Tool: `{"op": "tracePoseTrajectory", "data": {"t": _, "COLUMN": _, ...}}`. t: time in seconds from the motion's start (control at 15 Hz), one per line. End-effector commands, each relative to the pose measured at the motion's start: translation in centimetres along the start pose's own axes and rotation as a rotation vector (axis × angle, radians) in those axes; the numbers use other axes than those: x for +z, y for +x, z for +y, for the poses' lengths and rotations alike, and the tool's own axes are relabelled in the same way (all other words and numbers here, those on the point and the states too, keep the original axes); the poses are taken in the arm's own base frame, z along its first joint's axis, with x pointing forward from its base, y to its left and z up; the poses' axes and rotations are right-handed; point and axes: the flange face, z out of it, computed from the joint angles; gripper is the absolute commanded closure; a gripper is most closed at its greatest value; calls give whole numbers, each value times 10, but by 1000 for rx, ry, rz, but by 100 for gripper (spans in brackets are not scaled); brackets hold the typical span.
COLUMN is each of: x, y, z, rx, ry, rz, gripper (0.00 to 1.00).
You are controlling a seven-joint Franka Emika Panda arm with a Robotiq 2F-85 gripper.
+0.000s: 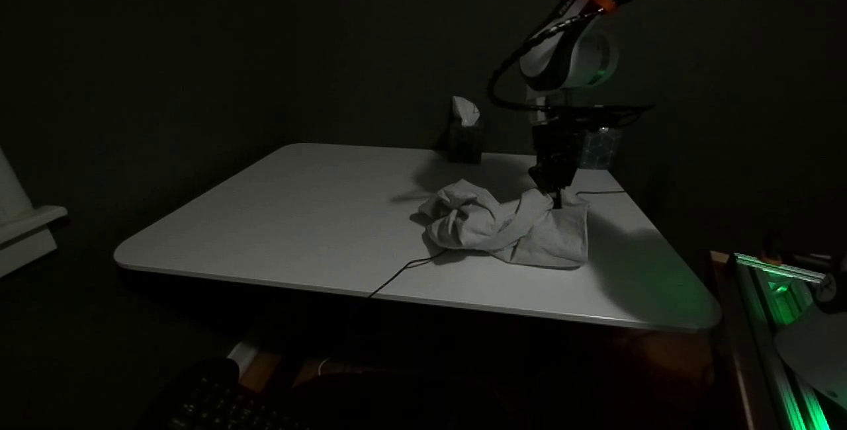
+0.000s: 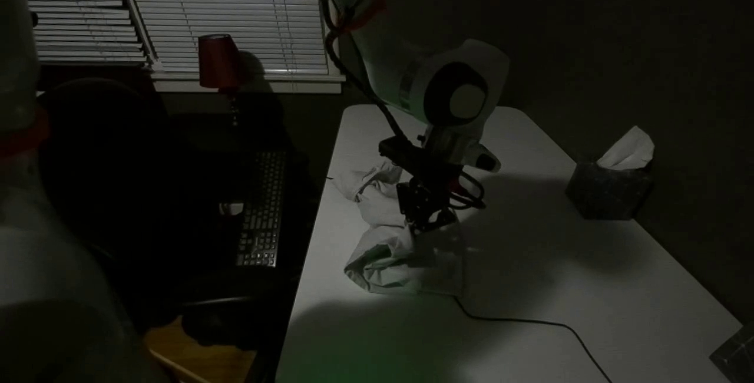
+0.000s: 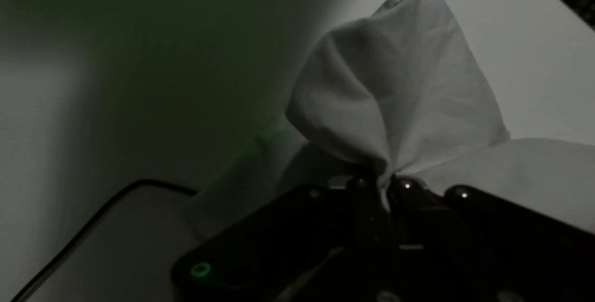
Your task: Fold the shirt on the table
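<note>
The shirt is a light grey cloth, bunched and crumpled at one end and flatter at the end near my gripper. It lies on the white table, and it also shows crumpled in an exterior view. My gripper points down at the cloth; it also shows in an exterior view. In the wrist view, the fingertips are closed on a pinched fold of the shirt. Creases spread out from that pinch. The underside of the shirt is hidden.
A tissue box stands at the table's edge by the wall; it also shows in an exterior view. Another patterned box is behind the gripper. A thin dark cable runs across the table to the shirt. A keyboard lies beyond the table edge.
</note>
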Motion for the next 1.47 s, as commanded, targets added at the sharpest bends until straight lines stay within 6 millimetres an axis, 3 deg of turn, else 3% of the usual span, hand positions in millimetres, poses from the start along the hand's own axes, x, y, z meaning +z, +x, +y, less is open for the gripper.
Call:
{"op": "tracePoseTrajectory", "data": {"t": 0.0, "x": 8, "y": 10, "z": 9, "rx": 98, "ry": -86, "rz": 27, "gripper": 99}}
{"op": "tracePoseTrajectory", "data": {"t": 0.87, "x": 36, "y": 36, "z": 13, "rx": 192, "ry": -415, "rz": 238, "gripper": 99}}
{"op": "tracePoseTrajectory", "data": {"t": 0.93, "x": 37, "y": 37, "z": 13, "rx": 195, "ry": -433, "rz": 246, "gripper": 72}}
{"op": "tracePoseTrajectory", "data": {"t": 1.0, "x": 36, "y": 38, "z": 12, "rx": 190, "ry": -444, "rz": 247, "gripper": 71}}
{"op": "tracePoseTrajectory", "data": {"t": 1.4, "x": 9, "y": 23, "z": -11, "rx": 93, "ry": -374, "rz": 222, "gripper": 27}}
